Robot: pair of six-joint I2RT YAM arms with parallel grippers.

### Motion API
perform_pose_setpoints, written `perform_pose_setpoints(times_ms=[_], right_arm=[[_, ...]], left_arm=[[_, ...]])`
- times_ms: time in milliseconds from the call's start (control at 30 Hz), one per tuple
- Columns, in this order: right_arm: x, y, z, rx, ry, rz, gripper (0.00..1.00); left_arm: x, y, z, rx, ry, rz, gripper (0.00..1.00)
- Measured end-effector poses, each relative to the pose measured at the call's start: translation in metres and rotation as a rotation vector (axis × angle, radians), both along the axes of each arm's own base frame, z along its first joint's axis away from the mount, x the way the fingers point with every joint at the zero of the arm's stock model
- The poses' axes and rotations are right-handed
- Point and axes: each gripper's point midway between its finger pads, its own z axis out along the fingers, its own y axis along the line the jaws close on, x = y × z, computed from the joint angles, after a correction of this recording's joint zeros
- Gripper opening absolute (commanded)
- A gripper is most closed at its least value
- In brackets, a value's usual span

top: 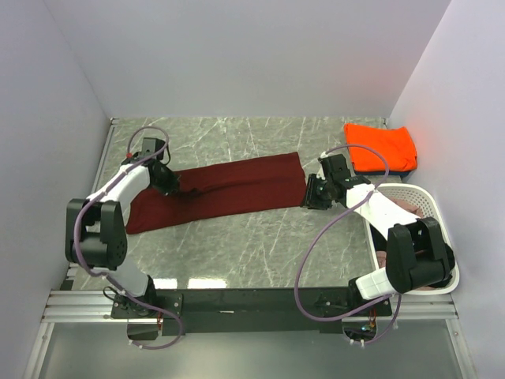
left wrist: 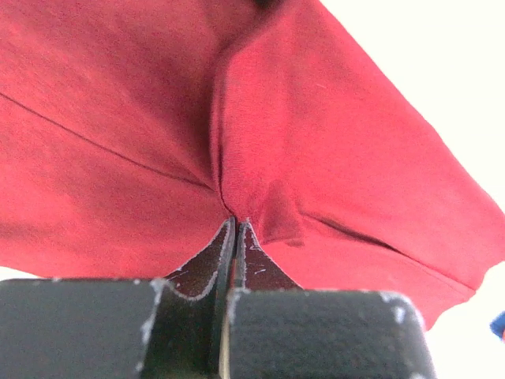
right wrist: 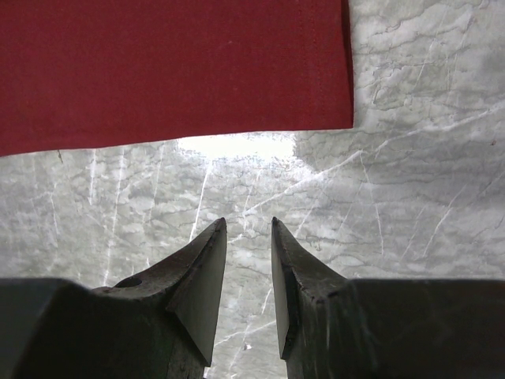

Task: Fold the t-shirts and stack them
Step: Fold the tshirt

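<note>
Folding is partway: your left fingers (left wrist: 197, 272) pinch the maroon shirt (top: 229, 188), a long strip across the surface (top: 260, 245); your right fingers (right wrist: 197, 276) stand parted, empty, beside its edge. An orange shirt (top: 380, 147) lies folded; pink cloth (top: 402, 204) waits in the basket (top: 432, 207).

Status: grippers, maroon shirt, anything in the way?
Left gripper shut, pinching the maroon shirt near its left end. Right gripper open, empty, just short of the shirt's right edge. Nothing in the way; folded orange shirt clear, far right.

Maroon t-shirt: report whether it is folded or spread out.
Folded into a long strip: the maroon t-shirt lies as a narrow band, no sleeves showing; the left end effector pinches its bunched cloth.
</note>
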Motion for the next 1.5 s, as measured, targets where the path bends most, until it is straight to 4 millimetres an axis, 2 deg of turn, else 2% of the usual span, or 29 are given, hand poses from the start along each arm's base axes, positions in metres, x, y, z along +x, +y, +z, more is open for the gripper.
perform_pose_setpoints(times_ms=[167,300,367,533,567,700,800,833,867,967,1100,1167,1267,1400,1500], right_arm=[[0.0,0.0,0.001,-0.001,-0.005,0.002,0.37],[-0.003,-0.001,0.001,-0.001,-0.006,0.003,0.37],[-0.004,-0.001,0.0,-0.002,-0.002,0.003,0.37],[-0.007,-0.002,-0.003,-0.005,0.004,0.005,0.37],[-0.008,-0.002,-0.004,-0.006,0.007,0.006,0.37],[-0.009,-0.002,-0.005,-0.006,0.011,0.006,0.37],[-0.009,-0.002,-0.005,-0.004,0.011,0.007,0.37],[-0.009,-0.002,-0.005,-0.004,0.012,0.007,0.37],[-0.009,-0.002,-0.005,-0.002,0.012,0.008,0.37],[-0.01,0.0,-0.004,0.008,0.013,0.016,0.36],[-0.011,0.011,0.002,0.059,-0.004,0.057,0.36],[-0.01,0.02,0.008,0.097,-0.025,0.082,0.36],[-0.008,0.048,0.021,0.181,-0.071,0.145,0.37],[-0.007,0.091,0.033,0.288,-0.097,0.228,0.37],[0.007,0.121,0.029,0.333,-0.083,0.252,0.37]], left_arm=[[0.001,-0.014,0.029,-0.04,-0.077,-0.002,0.06],[-0.007,-0.023,0.037,-0.071,-0.116,0.004,0.07],[-0.016,-0.027,0.032,-0.082,-0.109,0.009,0.09],[-0.046,-0.03,0.004,-0.098,-0.042,0.024,0.18],[-0.05,-0.031,-0.002,-0.097,-0.029,0.023,0.25],[-0.067,-0.037,-0.02,-0.094,0.015,0.001,0.36],[-0.07,-0.038,-0.021,-0.09,0.017,-0.012,0.43],[-0.069,-0.036,-0.019,-0.081,0.007,-0.015,0.46],[-0.068,-0.033,-0.015,-0.071,-0.009,-0.013,0.54],[-0.06,-0.018,0.001,-0.042,-0.059,0.002,0.66],[-0.038,0.017,0.025,-0.003,-0.136,0.045,0.72],[-0.028,0.04,0.031,0.025,-0.164,0.066,0.83],[-0.013,0.066,0.031,0.07,-0.178,0.064,0.92],[0.009,0.076,0.019,0.084,-0.167,-0.009,0.93],[0.019,0.076,0.006,0.084,-0.144,-0.052,0.91]])
